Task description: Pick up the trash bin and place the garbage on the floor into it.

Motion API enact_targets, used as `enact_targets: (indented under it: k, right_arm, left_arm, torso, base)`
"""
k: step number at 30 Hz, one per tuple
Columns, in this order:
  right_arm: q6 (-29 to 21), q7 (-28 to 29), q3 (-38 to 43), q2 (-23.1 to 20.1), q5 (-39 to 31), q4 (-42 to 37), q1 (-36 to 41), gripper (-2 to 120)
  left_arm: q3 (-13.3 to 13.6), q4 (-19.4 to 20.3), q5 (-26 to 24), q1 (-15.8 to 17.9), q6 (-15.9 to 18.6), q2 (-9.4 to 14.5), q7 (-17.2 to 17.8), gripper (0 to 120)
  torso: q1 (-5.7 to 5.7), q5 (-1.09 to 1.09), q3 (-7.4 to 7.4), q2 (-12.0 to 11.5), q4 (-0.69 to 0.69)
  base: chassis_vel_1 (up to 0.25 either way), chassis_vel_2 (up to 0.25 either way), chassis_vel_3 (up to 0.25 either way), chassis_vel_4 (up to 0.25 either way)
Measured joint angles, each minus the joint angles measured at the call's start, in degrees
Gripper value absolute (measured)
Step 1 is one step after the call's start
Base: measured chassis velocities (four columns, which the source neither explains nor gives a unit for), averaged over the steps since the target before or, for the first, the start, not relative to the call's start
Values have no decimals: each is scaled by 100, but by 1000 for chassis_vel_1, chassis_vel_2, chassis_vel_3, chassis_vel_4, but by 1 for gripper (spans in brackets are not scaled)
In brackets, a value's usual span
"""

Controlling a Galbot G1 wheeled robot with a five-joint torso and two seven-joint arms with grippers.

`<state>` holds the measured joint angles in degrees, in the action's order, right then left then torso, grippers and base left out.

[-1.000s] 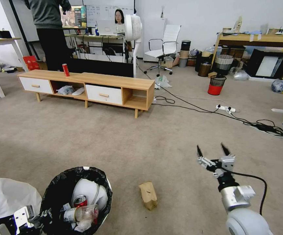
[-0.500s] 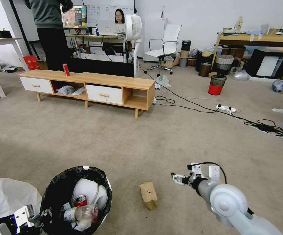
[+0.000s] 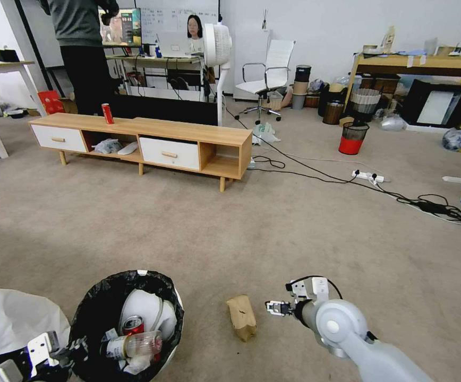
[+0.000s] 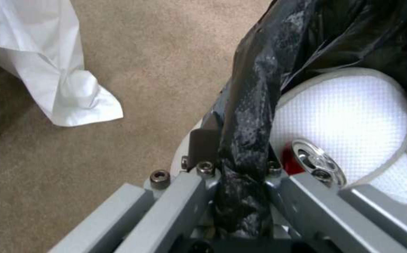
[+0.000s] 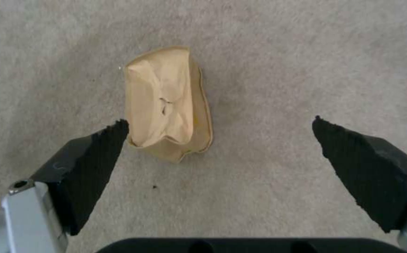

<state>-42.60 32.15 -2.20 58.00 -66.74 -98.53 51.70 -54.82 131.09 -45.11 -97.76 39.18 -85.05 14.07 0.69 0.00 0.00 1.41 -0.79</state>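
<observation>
Right gripper (image 5: 220,123), jaws spread, has swung down beside the tan paper bag (image 3: 241,317) on the floor (image 3: 214,233), apparently not yet straddling it; left gripper (image 4: 241,186) stays clamped on the trash bin (image 3: 174,297) rim.

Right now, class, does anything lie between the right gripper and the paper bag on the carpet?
Nothing visible does. The right gripper hangs open over the paper bag, with bare carpet around it.
</observation>
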Motion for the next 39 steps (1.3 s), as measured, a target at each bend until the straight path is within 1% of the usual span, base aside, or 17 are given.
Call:
enact_targets:
  k: [2, 4, 5, 7, 8, 10, 11, 13, 14, 16, 18, 21, 22, 24, 25, 31, 39]
  right_arm:
    - [5, -53, -67, 62, 80, 123, -61, 100]
    - [18, -138, -286, 251, 216, 441, -250, 100]
    - [18, -138, -286, 251, 216, 441, -250, 100]
    - [55, -171, -483, 471, 313, 725, -438, 100]
    - [55, -171, -483, 471, 313, 725, -438, 100]
    - [147, -268, -709, 833, 488, 1215, -701, 100]
    - [147, -268, -709, 833, 488, 1215, -701, 100]
    - [272, -406, -876, 1076, 623, 1579, -869, 100]
    - [272, -406, -876, 1076, 623, 1579, -869, 100]
    - [367, -527, -1023, 1325, 774, 1959, -1035, 100]
    - [386, -556, -1047, 1376, 812, 2039, -1059, 100]
    - [512, -721, -1162, 1607, 1021, 2531, -1201, 100]
    - [512, -721, -1162, 1607, 1021, 2531, -1201, 100]
    - [581, -833, -1207, 1693, 1163, 2877, -1264, 100]
    - [581, -833, -1207, 1693, 1163, 2877, -1264, 100]
    - [753, -1084, -1241, 1819, 1487, 3561, -1323, 100]
    - [924, -1346, -1320, 1883, 1734, 3950, -1379, 100]
  left_arm:
    - [4, -9, 1, 8, 0, -1, -1, 2]
    - [12, -39, 4, 29, 1, 0, -1, 2]
    - [12, -39, 4, 29, 1, 0, -1, 2]
    - [17, -55, 6, 43, 1, -1, -4, 2]
    - [17, -55, 6, 43, 1, -1, -4, 2]
    - [19, -64, 8, 51, 1, -3, -5, 2]
    - [19, -64, 8, 51, 1, -3, -5, 2]
    - [19, -71, 10, 51, 1, -3, -7, 2]
    - [19, -71, 10, 51, 1, -3, -7, 2]
    - [19, -84, 12, 51, 1, -3, -8, 2]
    - [19, -87, 13, 52, 1, -2, -9, 2]
    - [23, -96, 16, 48, -1, 2, -11, 2]
    - [23, -96, 16, 48, -1, 2, -11, 2]
    - [22, -96, 15, 30, -3, 16, -16, 2]
    - [22, -96, 15, 30, -3, 16, -16, 2]
    - [32, -130, 16, 36, -13, 29, -23, 2]
    - [79, -188, 45, 72, -31, 14, -34, 2]
  torso:
    - [0, -1, 0, 0, 0]
    - [0, -1, 0, 0, -1]
    - [0, -1, 0, 0, -1]
    - [0, -1, 0, 0, 0]
    - [0, -1, 0, 0, 0]
    - [0, -1, 0, 0, 1]
    - [0, -1, 0, 0, 1]
    - [1, 0, 0, 0, 2]
    - [1, 0, 0, 0, 2]
    - [0, -2, 0, 0, 0]
    - [0, 0, 0, 0, 0]
    - [-1, 0, 0, 0, 0]
    - [-1, 0, 0, 0, 0]
    - [-1, -1, 0, 0, 0]
    - [-1, -1, 0, 0, 0]
    - [0, 0, 0, 0, 0]
    - [0, 0, 0, 0, -1]
  base:
    - [0, 0, 0, 0]
    - [0, 0, 0, 0]
    - [0, 0, 0, 0]
    - [0, 0, 0, 0]
    - [0, 0, 0, 0]
    - [0, 0, 0, 0]
    - [0, 0, 0, 0]
    - [0, 0, 0, 0]
    - [0, 0, 0, 0]
    - [0, 0, 0, 0]
    - [0, 0, 0, 0]
    - [0, 0, 0, 0]
    - [0, 0, 0, 0]
    - [0, 0, 0, 0]
    - [0, 0, 0, 0]
    - [0, 0, 0, 0]
    - [0, 0, 0, 0]
